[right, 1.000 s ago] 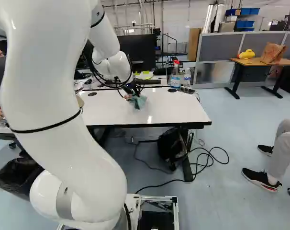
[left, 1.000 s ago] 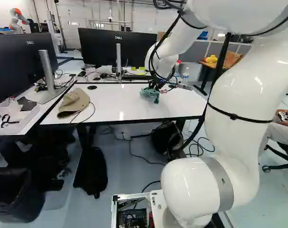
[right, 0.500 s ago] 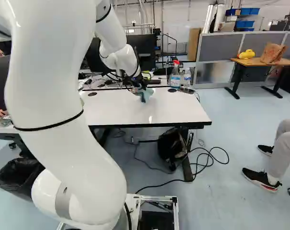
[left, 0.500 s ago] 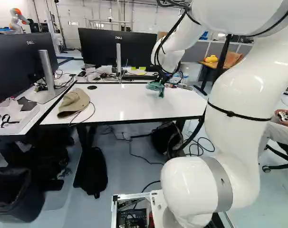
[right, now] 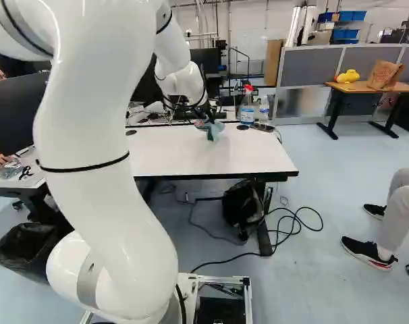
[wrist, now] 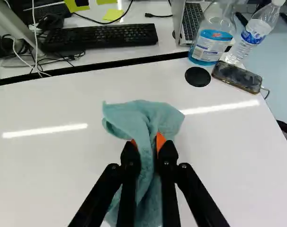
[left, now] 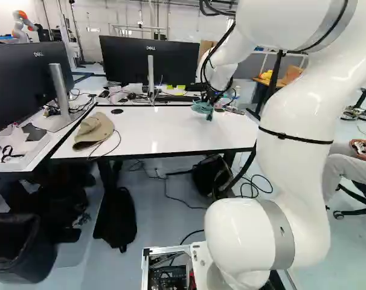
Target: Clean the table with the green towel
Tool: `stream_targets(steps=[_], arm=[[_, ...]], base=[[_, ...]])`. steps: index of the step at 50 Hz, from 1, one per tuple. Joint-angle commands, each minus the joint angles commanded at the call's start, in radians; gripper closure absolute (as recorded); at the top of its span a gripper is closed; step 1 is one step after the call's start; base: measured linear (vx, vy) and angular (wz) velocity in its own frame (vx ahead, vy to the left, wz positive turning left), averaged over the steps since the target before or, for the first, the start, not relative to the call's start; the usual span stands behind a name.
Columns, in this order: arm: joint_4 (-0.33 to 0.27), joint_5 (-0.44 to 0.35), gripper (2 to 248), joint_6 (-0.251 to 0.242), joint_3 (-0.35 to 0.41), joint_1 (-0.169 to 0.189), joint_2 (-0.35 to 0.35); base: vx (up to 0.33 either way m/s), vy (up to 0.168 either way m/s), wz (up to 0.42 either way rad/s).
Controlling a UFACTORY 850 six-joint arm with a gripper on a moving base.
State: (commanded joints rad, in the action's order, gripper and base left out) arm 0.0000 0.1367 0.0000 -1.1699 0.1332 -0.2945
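Wiping with a hand-held cloth. The pincer (wrist: 147,147) is closed on the bunched middle of the green towel (wrist: 139,116), whose loose ends spread ahead of and beneath it, over the far part of the white counter (wrist: 49,165); contact with the surface cannot be told. Likely faults: (a) a sweep towards the phone (wrist: 236,77) could let a loose end drag it off the nearby edge, or knock the spray bottle (wrist: 212,42) and water bottle (wrist: 257,35) beside it; (b) too high a pass would leave dirt, since only the slack would brush; (c) pressing hard could work the cloth out of its narrow hold; (d) a wide stroke could snag the hat (left: 93,130).
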Motion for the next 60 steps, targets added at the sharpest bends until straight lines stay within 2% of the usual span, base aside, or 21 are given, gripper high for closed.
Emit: stream_targets(steps=[12, 48, 57, 58, 60], arm=[[0.0, 0.0, 195, 0.0, -0.069, 0.01, -0.057], [0.0, 0.0, 195, 0.0, -0.275, -0.003, -0.222], [0.0, 0.0, 195, 0.0, -0.282, -0.003, -0.226], [0.0, 0.0, 170, 0.0, -0.282, -0.003, -0.226], [0.0, 0.0, 170, 0.0, -0.282, -0.003, -0.226]], base=[[0.0, 0.0, 0.0], [0.0, 0.0, 0.0], [0.0, 0.0, 0.0], [0.0, 0.0, 0.0], [0.0, 0.0, 0.0]])
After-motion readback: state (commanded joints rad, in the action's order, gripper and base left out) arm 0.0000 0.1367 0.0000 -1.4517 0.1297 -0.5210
